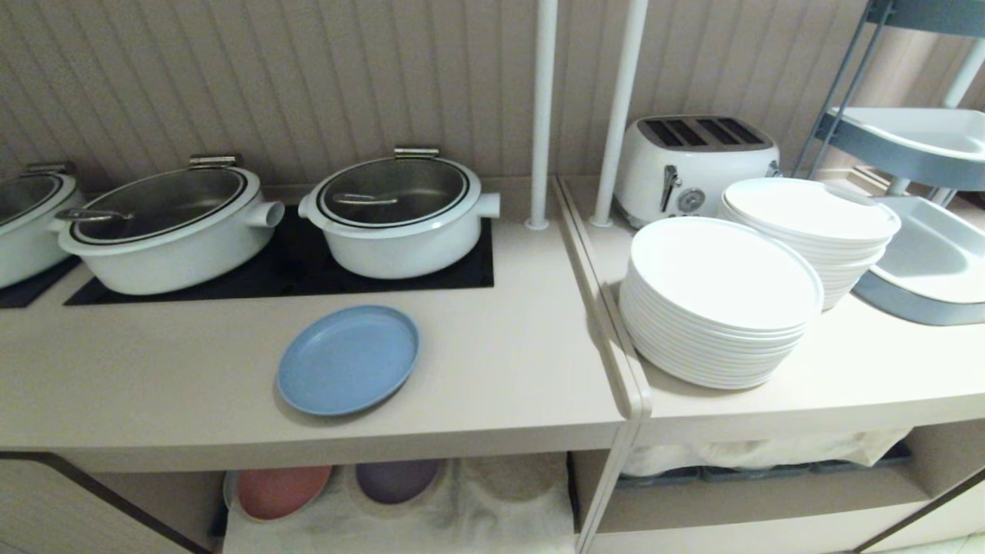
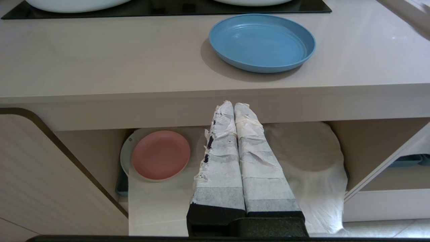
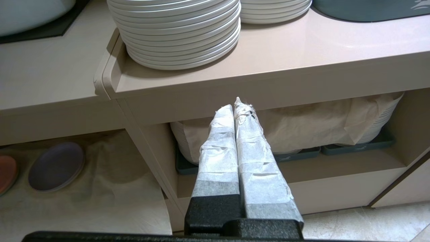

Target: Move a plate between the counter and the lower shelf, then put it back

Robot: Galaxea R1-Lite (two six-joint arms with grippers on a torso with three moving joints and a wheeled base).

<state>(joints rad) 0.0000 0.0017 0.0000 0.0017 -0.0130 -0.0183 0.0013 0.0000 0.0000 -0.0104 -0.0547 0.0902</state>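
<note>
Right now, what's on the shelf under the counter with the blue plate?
A rumpled white cloth holding a pink plate and a purple plate. The counter hides the shelf's back.

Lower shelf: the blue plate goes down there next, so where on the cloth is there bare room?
On the lower shelf, the cloth right of the purple plate, up to the divider, lies bare. The left end is crowded by the pink plate. Above, the plate sits on open counter.

Purple plate [image 1: 396,478] — half hidden under counter [image 1: 500,369]

Left tool [image 2: 234,105] and right tool [image 3: 238,104] (both closed) hang empty.
</note>
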